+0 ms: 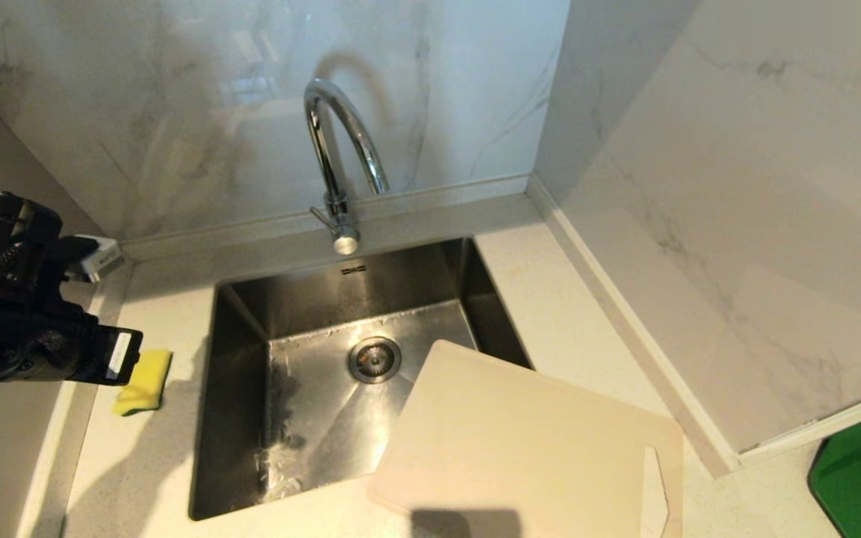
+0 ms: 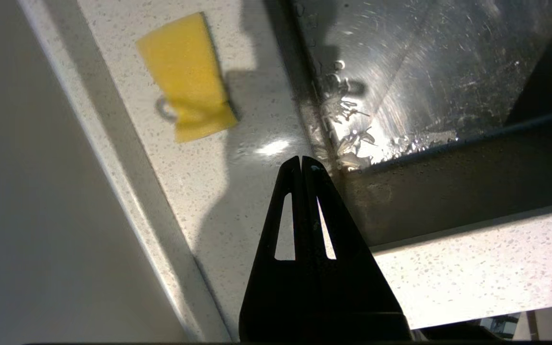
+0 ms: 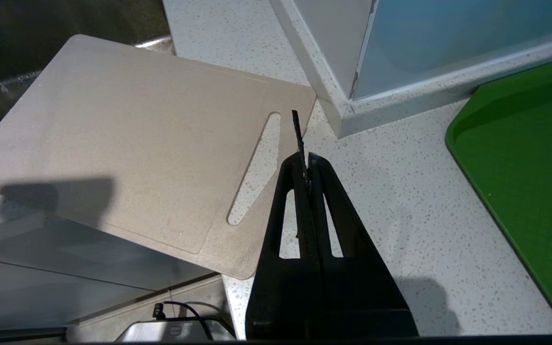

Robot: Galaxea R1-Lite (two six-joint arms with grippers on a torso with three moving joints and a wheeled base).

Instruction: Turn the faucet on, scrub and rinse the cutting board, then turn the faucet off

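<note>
While the faucet [image 1: 337, 161] runs dry, the cutting board [image 1: 528, 441] waits unscrubbed (both grippers clenched, empty).

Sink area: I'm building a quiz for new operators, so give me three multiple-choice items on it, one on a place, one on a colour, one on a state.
1. Where does the cutting board lie?
A. Flat on the sink floor
B. On the counter at the sink's near right corner, one corner jutting over the basin
C. Leaning against the wall

2. What colour is the sponge?
A. Yellow
B. Blue
C. Pink

3. How does the left gripper stand?
A. Shut on the sponge
B. Wide open
C. Shut, holding nothing

Answers:
1 B: in the head view the board rests on the counter and its far corner overhangs the sink.
2 A: it shows yellow on the counter left of the sink.
3 C: in the left wrist view the fingers meet at the tips, and the sponge lies apart on the counter.
</note>
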